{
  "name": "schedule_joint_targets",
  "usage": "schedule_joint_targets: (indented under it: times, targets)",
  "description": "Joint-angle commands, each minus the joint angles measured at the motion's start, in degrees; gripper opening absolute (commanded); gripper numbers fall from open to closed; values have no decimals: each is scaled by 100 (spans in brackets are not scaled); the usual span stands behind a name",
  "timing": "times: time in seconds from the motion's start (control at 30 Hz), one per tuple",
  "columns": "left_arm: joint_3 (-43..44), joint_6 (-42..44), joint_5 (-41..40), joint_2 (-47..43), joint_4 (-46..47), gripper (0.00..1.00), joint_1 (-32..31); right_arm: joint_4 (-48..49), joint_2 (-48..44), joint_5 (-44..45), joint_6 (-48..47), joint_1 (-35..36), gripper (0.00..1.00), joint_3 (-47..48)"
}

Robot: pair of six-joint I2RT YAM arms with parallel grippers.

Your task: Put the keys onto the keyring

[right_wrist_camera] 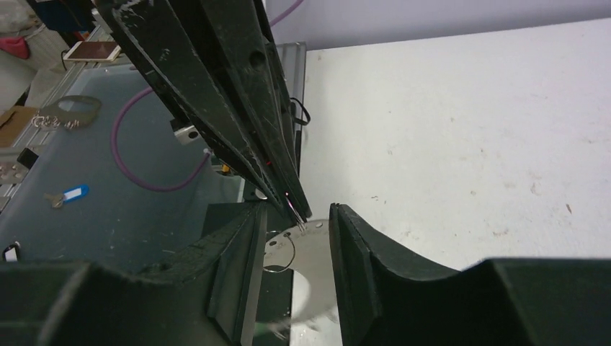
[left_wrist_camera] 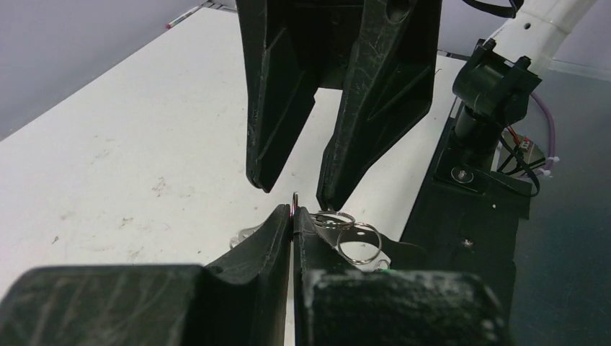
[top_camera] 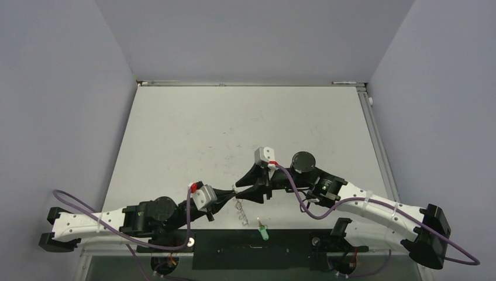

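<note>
Left gripper (left_wrist_camera: 294,215): jaws pressed together, a thin sliver of metal pinched between the tips. I read this as the rim of the keyring (top_camera: 241,212) held edge-on, though the contact itself is too small to be certain. Small wire loops (left_wrist_camera: 358,243) hang just beside the left tips, on the side toward the near edge of the table (top_camera: 234,117). Right gripper (right_wrist_camera: 295,216): jaws partly apart, nothing between them. It faces the left gripper tip to tip, with its two fingers standing either side of the pinched sliver and a visible gap on each side. No contact with the metal can be made out. Both grippers meet well above the table, close to the middle of its near edge. The ring and its loops show just below them in the top view; whether the lower loops rest on the table or hang free I cannot tell. Key (top_camera: 264,232): green, lying loose at the near edge of the table, between the two arm bases, near the ring but apart from it and untouched by either gripper. Progress, as a judgement: early. The ring appears secured in one gripper, which is the only part done. The key has not been picked up and is not threaded on. Left to do: grasp the key, bring its loop to the ring, and work it on.
</note>
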Motion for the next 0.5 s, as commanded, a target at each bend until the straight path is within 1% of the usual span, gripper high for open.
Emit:
schedule_joint_targets:
  times: [0.0,0.3,0.47]
  targets:
    - [86,286,351,-6,665,0,5,89,22,-163,-395,184,38,406]
    - [163,313,536,-79,611,0,7,-519,-182,-317,-735,237,33,583]
    - [84,328,610,-107,776,0,6,-714,-477,-77,-717,111,38,653]
